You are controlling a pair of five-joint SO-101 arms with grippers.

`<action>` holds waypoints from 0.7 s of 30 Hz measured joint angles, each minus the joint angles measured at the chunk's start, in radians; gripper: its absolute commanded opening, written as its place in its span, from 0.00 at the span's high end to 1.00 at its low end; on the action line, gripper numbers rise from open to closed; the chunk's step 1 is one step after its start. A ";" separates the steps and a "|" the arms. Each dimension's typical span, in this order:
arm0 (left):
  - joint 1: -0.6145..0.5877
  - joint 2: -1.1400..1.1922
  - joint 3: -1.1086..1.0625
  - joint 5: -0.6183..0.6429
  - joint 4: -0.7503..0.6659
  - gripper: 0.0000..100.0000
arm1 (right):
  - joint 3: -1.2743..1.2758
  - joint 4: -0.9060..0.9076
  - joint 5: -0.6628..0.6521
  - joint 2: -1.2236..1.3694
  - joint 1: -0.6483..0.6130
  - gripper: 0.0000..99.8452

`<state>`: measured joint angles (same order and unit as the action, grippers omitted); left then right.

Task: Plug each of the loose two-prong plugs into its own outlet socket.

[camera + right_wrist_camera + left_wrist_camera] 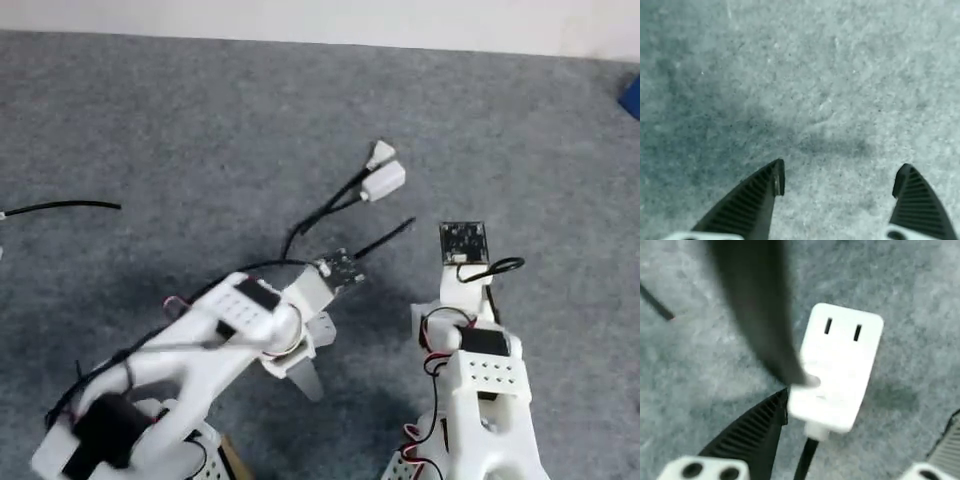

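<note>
A white outlet socket [842, 367] with two slots lies on the grey carpet, its black cable running back toward my left gripper [867, 415]. That gripper is open. One black finger [757, 432] has its tip at the socket's near corner, and whether they touch I cannot tell. In the high view this socket [385, 180] lies at the left gripper's fingers, partly hidden, with two other white pieces ahead of the left arm [250, 315]. My right gripper [840, 175] is open over bare carpet, holding nothing.
Black cables [320, 215] run from the white pieces under the left arm, and one passes as a dark streak [755, 305] close to the left wrist camera. A loose cable end [95, 205] lies far left. A blue object [632, 95] sits at the right edge.
</note>
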<state>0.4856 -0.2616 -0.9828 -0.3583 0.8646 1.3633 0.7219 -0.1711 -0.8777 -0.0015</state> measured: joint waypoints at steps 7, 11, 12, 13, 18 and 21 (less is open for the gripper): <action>-0.002 0.081 0.061 0.002 0.003 0.82 | 0.003 -0.002 0.000 0.000 0.000 0.66; 0.006 0.083 0.097 -0.005 0.029 1.00 | 0.003 -0.002 0.000 0.000 0.000 0.66; 0.009 0.083 0.114 -0.017 0.057 0.99 | 0.003 -0.002 0.000 0.000 0.000 0.66; 0.012 0.084 0.138 -0.041 0.087 0.99 | 0.003 -0.002 0.000 0.000 0.000 0.66; -0.003 0.089 0.247 -0.129 0.259 0.99 | 0.003 -0.002 0.000 0.000 0.000 0.66; -0.008 0.089 0.288 -0.137 0.299 0.99 | 0.003 -0.002 0.000 0.000 0.000 0.66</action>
<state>0.4780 -0.1726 -0.6943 -0.4948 1.1638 1.3663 0.7204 -0.1711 -0.8777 -0.0015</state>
